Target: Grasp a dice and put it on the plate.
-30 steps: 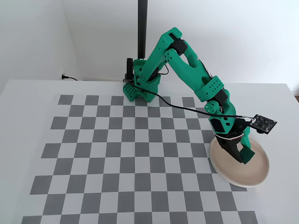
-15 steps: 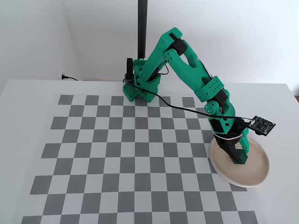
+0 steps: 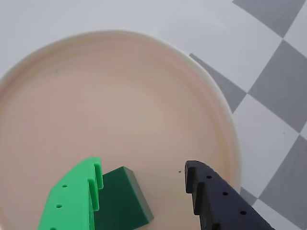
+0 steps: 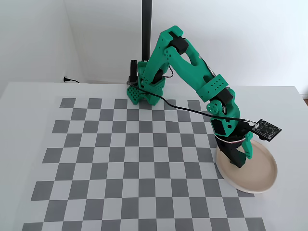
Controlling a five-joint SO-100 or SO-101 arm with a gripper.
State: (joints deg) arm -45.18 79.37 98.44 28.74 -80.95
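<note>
Wrist view: the dice [image 3: 123, 199] lies at the lower centre of the frame, on the plate [image 3: 110, 96], touching the inner face of the bright green finger [image 3: 76, 199]. The black finger [image 3: 216, 199] stands well apart from it at lower right, so the claw [image 3: 144, 175] is spread, gripping nothing. Fixed view: the claw [image 4: 239, 161] hangs over the left part of the plate [image 4: 264, 185], at the lower right of the checkered tabletop [image 4: 120, 159]; the dice cannot be made out there.
</note>
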